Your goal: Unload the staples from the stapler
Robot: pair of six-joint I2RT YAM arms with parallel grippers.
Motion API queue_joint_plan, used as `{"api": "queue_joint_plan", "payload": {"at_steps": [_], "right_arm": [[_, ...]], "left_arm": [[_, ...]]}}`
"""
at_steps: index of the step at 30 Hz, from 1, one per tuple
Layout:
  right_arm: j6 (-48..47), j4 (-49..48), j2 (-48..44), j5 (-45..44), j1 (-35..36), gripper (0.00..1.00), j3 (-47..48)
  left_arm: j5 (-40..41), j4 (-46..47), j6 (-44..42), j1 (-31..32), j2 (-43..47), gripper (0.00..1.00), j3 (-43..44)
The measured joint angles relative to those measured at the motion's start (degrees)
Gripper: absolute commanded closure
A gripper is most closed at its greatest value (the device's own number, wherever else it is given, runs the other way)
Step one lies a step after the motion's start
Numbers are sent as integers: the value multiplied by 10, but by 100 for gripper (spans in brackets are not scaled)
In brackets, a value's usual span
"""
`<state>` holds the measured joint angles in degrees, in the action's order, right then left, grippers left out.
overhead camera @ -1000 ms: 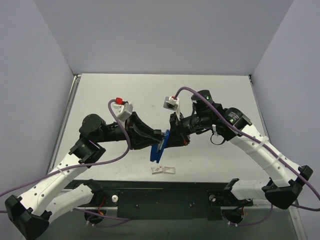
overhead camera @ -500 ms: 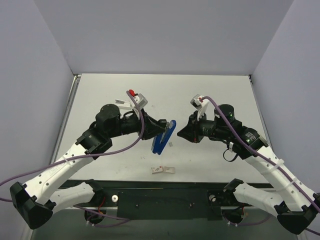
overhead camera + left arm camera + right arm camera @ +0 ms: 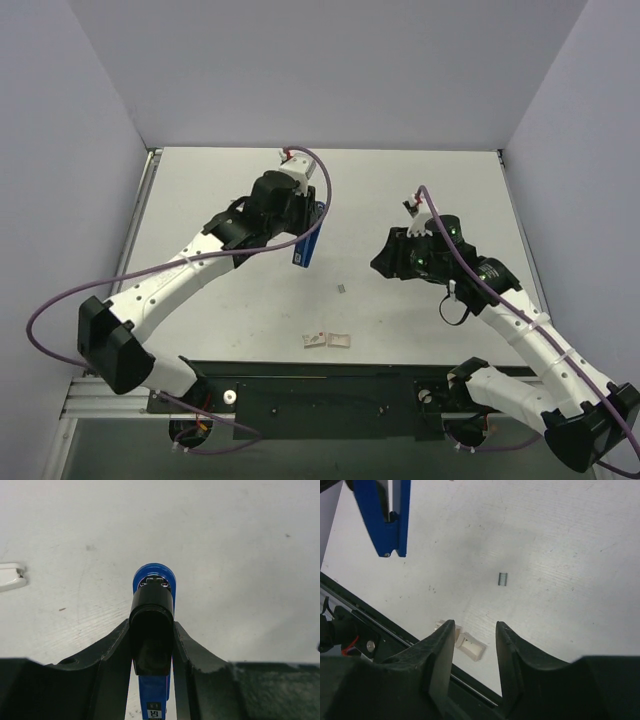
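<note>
Blue stapler [image 3: 309, 236] tight in left claw [image 3: 152, 630] above table [image 3: 420, 180]; right claw [image 3: 475, 630] parted, empty; small staple strip [image 3: 503, 578] on table.

Left gripper [image 3: 151, 628] raised, jaws clamped on the stapler [image 3: 151, 576]; right gripper [image 3: 474, 631] empty, jaws parted, well apart from left.

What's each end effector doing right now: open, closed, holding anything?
Left end effector: closed on the stapler.
Right end effector: open, holding nothing.
</note>
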<state>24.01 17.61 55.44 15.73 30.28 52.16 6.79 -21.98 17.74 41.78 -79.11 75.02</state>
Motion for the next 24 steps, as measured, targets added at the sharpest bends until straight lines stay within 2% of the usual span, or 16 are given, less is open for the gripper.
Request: {"api": "queue_joint_plan", "payload": {"at_steps": [4, 8, 15, 24], "right_arm": [[12, -3, 0, 0, 0, 54, -12], [20, -3, 0, 0, 0, 48, -28], [21, -2, -3, 2, 0, 47, -40], [21, -2, -10, 1, 0, 46, -45]], "left_arm": [[39, -28, -2, -15, -75, 100, 41], [29, -27, 2, -46, -142, 100, 74], [7, -34, 15, -111, -266, 100, 132], [3, -47, 27, -115, -389, 100, 220]]}}
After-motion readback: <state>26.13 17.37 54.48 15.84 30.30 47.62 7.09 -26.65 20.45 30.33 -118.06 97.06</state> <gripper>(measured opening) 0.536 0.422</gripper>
